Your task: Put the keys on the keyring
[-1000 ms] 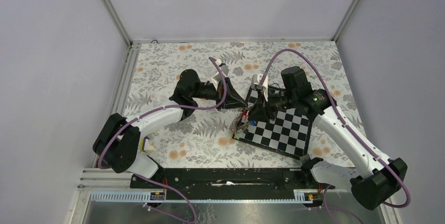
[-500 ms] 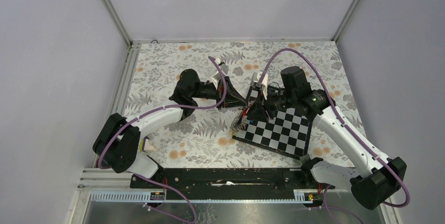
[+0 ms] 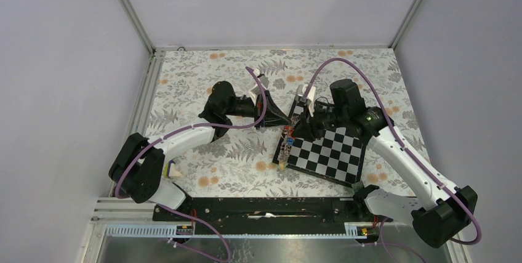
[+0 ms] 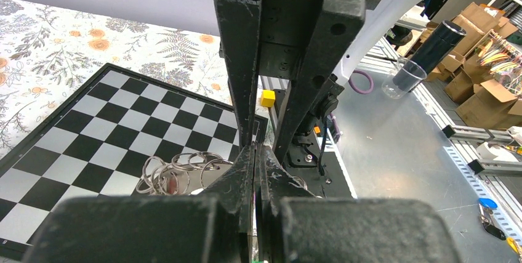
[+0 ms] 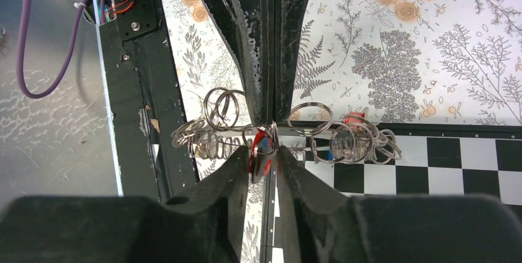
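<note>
We're mid-threading: left gripper (image 5: pixel 269 120) pinches the keyring (image 5: pixel 301 130) at the chessboard (image 3: pixel 332 152) edge. Right gripper (image 5: pixel 263 152) fingers flank a red-blue key (image 5: pixel 258 147), part-spread; can't tell if clamped. Next we need precise key-to-ring alignment.

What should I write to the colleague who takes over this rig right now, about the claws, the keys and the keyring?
Left claw: shut, tips at the bunch; whether it pinches the keyring is unclear.
Right claw: jaws slightly apart, a red and blue key between them; firm grip unclear.
Keys: bunched with small rings between the claws, at the left edge of the chessboard.
Keyring: seemingly the thin bar through the small rings.
Done: several small rings seem threaded.
Left: probably thread the key at the right claw, then look for loose ones.
</note>
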`<control>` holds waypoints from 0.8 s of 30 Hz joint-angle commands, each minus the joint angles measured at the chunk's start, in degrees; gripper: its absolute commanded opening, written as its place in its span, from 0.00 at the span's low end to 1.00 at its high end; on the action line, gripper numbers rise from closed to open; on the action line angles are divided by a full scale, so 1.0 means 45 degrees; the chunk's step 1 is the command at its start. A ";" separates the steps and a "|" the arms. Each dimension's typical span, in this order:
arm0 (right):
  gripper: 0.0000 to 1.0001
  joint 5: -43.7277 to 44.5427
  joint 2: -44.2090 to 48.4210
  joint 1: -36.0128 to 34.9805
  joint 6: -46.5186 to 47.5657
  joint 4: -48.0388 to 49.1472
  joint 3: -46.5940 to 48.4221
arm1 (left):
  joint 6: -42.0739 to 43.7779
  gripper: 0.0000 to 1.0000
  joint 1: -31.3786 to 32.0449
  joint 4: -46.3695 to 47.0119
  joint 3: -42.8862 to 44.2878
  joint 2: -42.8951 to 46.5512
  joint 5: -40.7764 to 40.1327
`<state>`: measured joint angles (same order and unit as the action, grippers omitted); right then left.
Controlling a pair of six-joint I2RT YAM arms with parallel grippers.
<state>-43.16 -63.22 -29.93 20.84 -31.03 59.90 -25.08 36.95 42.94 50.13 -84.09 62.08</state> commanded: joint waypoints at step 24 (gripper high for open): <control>0.02 -0.0801 -0.0359 0.0070 -0.0369 0.1069 -0.0321 | -0.1082 0.00 -0.0033 0.2458 -0.0177 0.0103 -0.0190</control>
<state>-44.97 -64.14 -29.93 19.99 -27.09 57.56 -28.69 36.95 46.52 49.30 -84.20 62.08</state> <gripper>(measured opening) 0.066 0.010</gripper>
